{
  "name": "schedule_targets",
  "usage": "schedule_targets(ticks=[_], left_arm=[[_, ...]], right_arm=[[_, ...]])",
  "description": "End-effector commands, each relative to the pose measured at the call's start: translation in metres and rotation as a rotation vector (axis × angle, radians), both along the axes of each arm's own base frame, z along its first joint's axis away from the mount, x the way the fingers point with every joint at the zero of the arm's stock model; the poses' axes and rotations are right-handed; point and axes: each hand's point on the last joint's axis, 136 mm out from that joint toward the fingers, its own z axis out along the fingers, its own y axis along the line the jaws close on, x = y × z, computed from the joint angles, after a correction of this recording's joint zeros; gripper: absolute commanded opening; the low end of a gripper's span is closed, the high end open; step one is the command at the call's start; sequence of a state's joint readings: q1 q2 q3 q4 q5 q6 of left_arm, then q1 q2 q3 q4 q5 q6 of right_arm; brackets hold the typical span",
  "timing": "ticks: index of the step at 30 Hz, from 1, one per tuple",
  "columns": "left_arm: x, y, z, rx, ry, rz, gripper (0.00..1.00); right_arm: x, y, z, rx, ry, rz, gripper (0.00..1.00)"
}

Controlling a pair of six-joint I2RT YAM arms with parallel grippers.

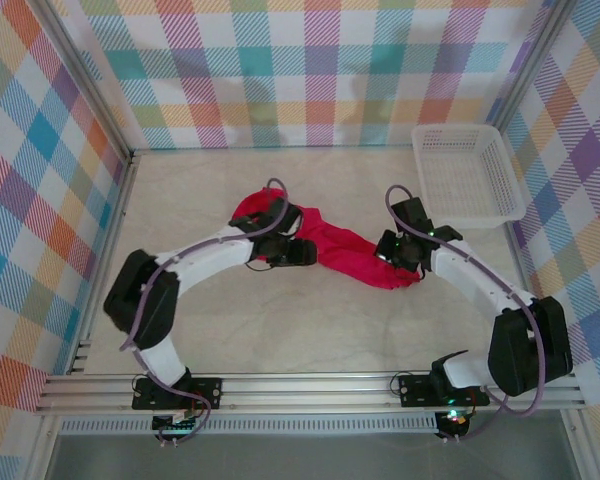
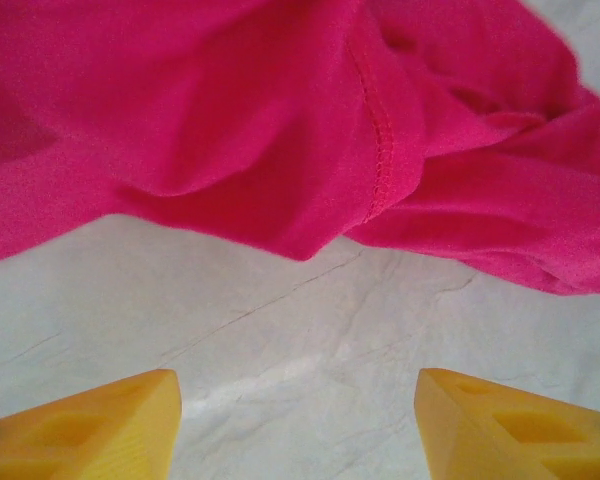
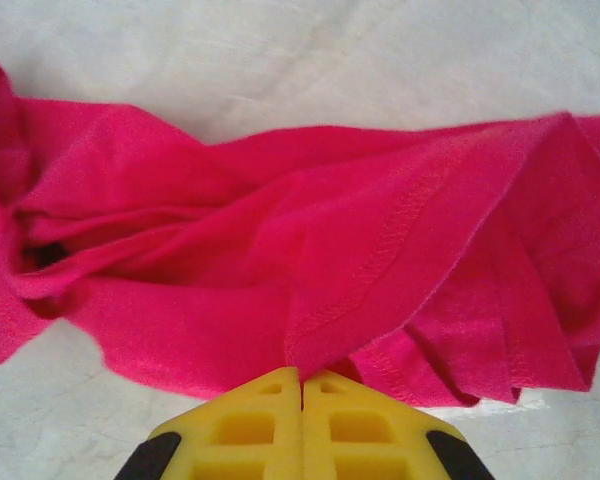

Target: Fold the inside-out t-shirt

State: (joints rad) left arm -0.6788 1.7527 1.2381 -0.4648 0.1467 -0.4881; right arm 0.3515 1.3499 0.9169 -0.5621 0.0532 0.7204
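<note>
The inside-out t-shirt (image 1: 340, 245) lies bunched in a long red strip across the middle of the table. My left gripper (image 1: 292, 250) sits at its left part, open, with bare table between the yellow fingertips (image 2: 110, 425); the red cloth (image 2: 280, 130) with a stitched seam lies just beyond them, untouched. My right gripper (image 1: 392, 250) is at the shirt's right end, shut on a hemmed edge of the red cloth (image 3: 360, 260), which rises straight out from between the closed yellow fingertips (image 3: 245, 420).
A white plastic basket (image 1: 467, 172) stands at the back right of the table. Checkered walls and metal rails enclose the pale table surface (image 1: 180, 190) on three sides.
</note>
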Motion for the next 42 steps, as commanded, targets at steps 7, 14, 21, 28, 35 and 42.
schedule_targets(ticks=[7, 14, 21, 28, 35, 42], left_arm=[[0.037, -0.016, -0.028, 0.116, -0.013, 0.041, 0.53], [0.048, -0.004, -0.02, 0.2, -0.045, 0.08, 0.18], [0.046, 0.026, 0.038, 0.301, -0.127, 0.097, 0.0], [0.039, 0.108, 0.185, 0.386, -0.4, 0.221, 0.0], [0.0, 0.173, 0.351, 0.151, -0.779, 0.357, 0.0], [-0.057, 0.222, 0.452, 0.085, -1.031, 0.424, 0.0]], right_arm=[[0.004, 0.0, -0.007, 0.017, 0.001, 0.004, 0.0], [0.005, 0.006, -0.014, 0.048, 0.017, 0.019, 0.0], [0.009, 0.01, -0.002, 0.057, 0.0, 0.036, 0.0], [0.016, 0.021, 0.075, 0.115, -0.144, 0.104, 0.0], [0.011, 0.046, 0.191, 0.263, -0.388, 0.206, 0.0], [-0.036, 0.057, 0.304, 0.424, -0.639, 0.326, 0.0]])
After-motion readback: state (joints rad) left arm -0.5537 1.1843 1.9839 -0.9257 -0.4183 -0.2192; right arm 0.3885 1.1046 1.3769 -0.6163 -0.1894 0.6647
